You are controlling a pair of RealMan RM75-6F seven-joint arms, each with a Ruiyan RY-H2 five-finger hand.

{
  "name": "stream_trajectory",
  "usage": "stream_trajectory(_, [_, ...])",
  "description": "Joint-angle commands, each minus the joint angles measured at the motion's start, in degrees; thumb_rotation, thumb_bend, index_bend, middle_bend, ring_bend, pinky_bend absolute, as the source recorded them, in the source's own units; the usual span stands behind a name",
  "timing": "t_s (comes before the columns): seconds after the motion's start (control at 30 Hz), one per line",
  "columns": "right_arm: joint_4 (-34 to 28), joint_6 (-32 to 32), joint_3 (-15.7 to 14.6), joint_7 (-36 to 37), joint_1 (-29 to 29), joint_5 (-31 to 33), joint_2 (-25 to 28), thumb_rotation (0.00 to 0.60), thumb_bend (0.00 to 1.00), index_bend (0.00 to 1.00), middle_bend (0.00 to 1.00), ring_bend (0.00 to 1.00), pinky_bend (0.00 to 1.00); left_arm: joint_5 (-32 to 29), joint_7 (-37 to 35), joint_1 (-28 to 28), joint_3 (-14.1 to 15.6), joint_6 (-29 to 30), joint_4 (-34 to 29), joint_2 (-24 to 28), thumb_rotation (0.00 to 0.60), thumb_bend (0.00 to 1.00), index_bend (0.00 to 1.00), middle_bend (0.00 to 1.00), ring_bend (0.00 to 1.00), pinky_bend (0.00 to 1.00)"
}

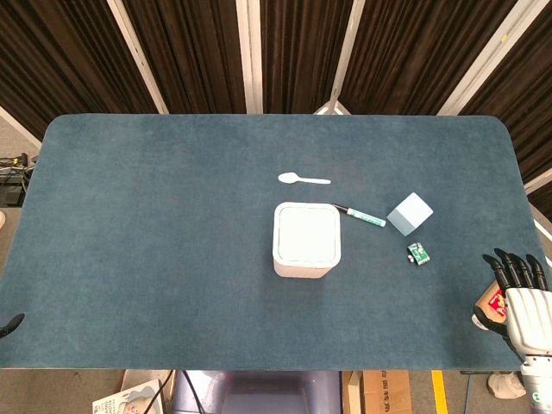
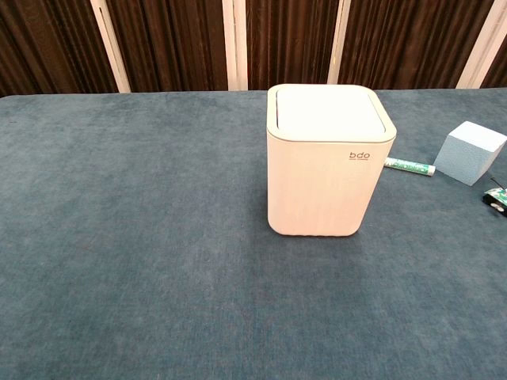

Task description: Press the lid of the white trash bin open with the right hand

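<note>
Where dark curtains (image 1: 302, 52) hang, blue table (image 1: 155, 259), white bin (image 1: 306, 239).

The head view looks steeply down from above the near edge, taking in the whole blue felt-covered table (image 1: 155, 259) from a distance. The chest view sits low and close, facing at a downward slant across the tabletop toward the dark curtain. Both views share the white square plastic trash bin (image 1: 306, 239) (image 2: 326, 162) and pale blue cube (image 1: 409, 213) (image 2: 470, 152).
</note>
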Motion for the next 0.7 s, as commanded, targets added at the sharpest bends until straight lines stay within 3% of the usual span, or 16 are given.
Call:
stream_trajectory(0.03, [-0.09, -0.27, 0.05, -0.03, 0.05, 0.29, 0.03, 0.600, 0.19, 0.18, 0.13, 0.13, 0.07, 0.74, 0.02, -0.01, -0.33, 0.81, 0.78, -0.52, 0.600, 0.02, 0.12, 0.07, 0.00, 0.01])
stream_trajectory(0.57, [0.23, -1.16, -0.34, 0.32, 0.40, -0.25, 0.27, 0.600, 0.19, 0.18, 0.13, 0.14, 0.12, 0.55, 1.69, -0.42, -0.88, 0.20, 1.21, -1.56, 0.600, 0.02, 0.12, 0.07, 0.00, 0.01])
stream_trajectory(0.7, [0.30, -1.00, -0.46, 1.20, 0.40, -0.84, 0.50, 0.600, 0.19, 0.18, 0.18, 0.23, 0.20, 0.42, 2.87, -0.30, -1.12, 0.62, 1.18, -2.04, 0.600, 0.02, 0.12, 0.07, 0.00, 0.01])
